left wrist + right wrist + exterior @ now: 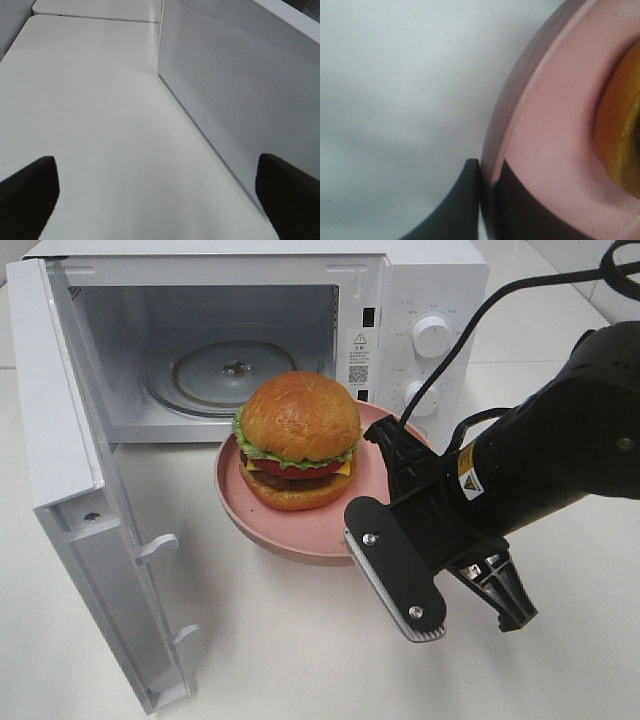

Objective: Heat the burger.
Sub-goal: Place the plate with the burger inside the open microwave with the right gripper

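Burger point(300, 440) on pink plate point(292, 536)

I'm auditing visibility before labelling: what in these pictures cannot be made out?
- Exterior high: round pink plate, near rim partly hidden behind the right arm.
- Right wrist: golden-bun burger, blurred sliver cut off by the edge.
- Exterior high: white microwave's sticker text, too small.
- Left pincer: outside exterior high.
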Tool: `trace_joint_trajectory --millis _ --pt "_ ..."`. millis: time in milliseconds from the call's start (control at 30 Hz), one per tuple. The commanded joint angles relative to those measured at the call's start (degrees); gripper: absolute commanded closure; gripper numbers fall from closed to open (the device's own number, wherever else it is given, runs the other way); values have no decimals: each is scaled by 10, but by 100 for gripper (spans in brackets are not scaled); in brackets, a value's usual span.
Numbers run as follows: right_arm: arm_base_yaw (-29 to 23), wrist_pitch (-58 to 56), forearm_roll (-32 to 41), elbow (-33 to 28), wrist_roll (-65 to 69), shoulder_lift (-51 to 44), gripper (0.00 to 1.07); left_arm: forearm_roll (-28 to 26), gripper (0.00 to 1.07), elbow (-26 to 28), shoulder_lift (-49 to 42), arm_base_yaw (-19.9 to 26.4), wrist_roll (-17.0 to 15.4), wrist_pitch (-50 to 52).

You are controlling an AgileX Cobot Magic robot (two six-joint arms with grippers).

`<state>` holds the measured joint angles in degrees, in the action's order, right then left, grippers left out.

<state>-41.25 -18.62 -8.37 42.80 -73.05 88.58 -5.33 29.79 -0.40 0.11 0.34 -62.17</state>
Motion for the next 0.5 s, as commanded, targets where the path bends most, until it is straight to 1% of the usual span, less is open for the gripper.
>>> trace_joint_trajectory --millis 33,100,200,500 --pt "19 29 70 9 -92 -5 107 -1 7 -1 -9 -3 0 8" --pt "25 29 79 9 -107 -5 107 -1 7 -1 -9 -3 0 8" --pt "25 30 60 9 -104 -5 107 -1 7 -1 -9 -3 0 8" --pt "24 46 58 9 -100 -5 107 -1 7 -1 -9 -3 0 8"
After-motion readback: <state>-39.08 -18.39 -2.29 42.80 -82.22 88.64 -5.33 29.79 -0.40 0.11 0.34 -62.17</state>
